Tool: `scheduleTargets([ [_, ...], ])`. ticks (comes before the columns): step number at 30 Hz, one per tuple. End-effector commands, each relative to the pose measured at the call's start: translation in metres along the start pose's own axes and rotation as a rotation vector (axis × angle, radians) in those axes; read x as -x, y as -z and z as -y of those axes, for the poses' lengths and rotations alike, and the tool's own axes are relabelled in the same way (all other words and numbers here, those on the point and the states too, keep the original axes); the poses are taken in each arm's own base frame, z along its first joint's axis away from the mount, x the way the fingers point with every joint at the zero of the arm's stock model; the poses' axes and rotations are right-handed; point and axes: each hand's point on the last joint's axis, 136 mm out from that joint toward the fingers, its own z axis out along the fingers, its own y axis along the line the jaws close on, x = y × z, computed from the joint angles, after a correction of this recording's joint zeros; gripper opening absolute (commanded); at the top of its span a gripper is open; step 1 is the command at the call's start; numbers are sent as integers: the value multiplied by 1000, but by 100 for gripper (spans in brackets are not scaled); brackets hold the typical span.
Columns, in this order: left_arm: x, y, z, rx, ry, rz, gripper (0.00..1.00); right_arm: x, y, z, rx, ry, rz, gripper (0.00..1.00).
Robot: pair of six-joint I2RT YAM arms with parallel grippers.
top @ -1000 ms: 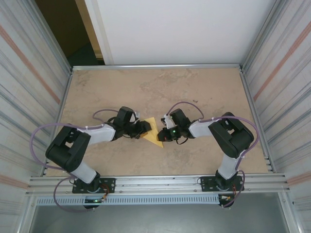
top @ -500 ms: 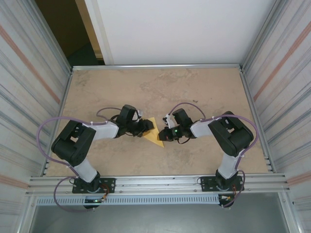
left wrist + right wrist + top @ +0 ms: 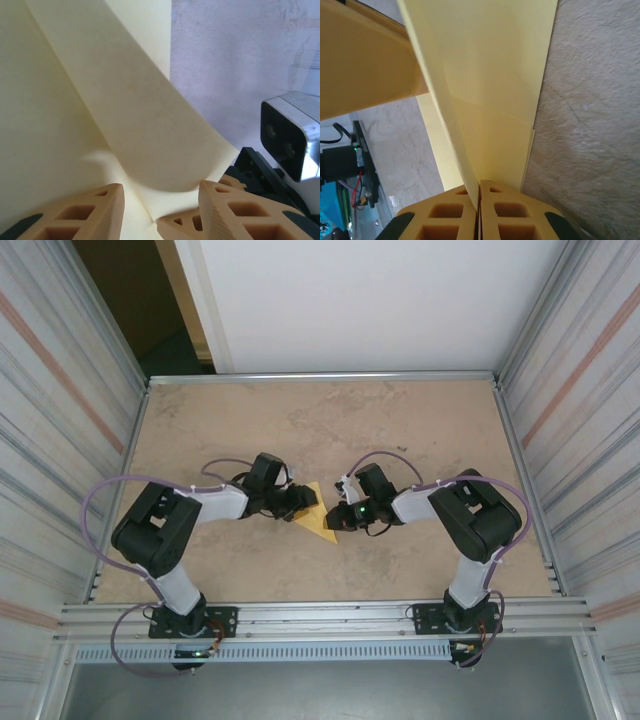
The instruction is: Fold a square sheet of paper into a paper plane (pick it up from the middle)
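The square sheet of paper point(image 3: 318, 516) is a pale-yellow, creased, pointed shape lying mid-table between both grippers. My right gripper point(image 3: 333, 523) is shut on a raised flap of it; in the right wrist view its pads point(image 3: 465, 210) pinch the flap's edge point(image 3: 470, 165) while folded layers point(image 3: 495, 75) stretch away. My left gripper point(image 3: 304, 502) stands open at the paper's left side. Its fingers point(image 3: 95, 210) stand apart over the sheet point(image 3: 75, 100), with a curved flap rising between them. The left gripper's finger point(image 3: 365, 75) appears beside the flap in the right wrist view.
The beige stone-patterned table point(image 3: 330, 420) has raised metal rails at its back and sides. The right wrist camera housing point(image 3: 290, 140) sits close in front of the left gripper. Both arm bases stand on the near rail point(image 3: 320, 618).
The left arm has swung its elbow rightward and its gripper has edged a little further onto the paper. The right gripper has stayed on the flap, barely shifting.
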Motion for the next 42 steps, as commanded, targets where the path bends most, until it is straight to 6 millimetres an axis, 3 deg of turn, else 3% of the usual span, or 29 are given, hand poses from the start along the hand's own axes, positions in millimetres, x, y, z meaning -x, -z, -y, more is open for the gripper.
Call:
scheduleTargets([
  [1,-2,-3,-9,63,5,-18,45,-14,-3,17,-35,-61,-35,9],
  [14,-15,-10,-43,241,70,-89,46,-9,5,6,-24,-45,-23,20],
  [22,-18,-12,-49,258,75,-99,46,-14,20,-9,-9,-44,-19,26],
  [29,-21,-13,-52,264,80,-108,46,-26,21,-6,-21,-62,-50,24],
  [42,-23,-14,-58,283,93,-119,46,-32,12,1,-22,-78,-83,14],
])
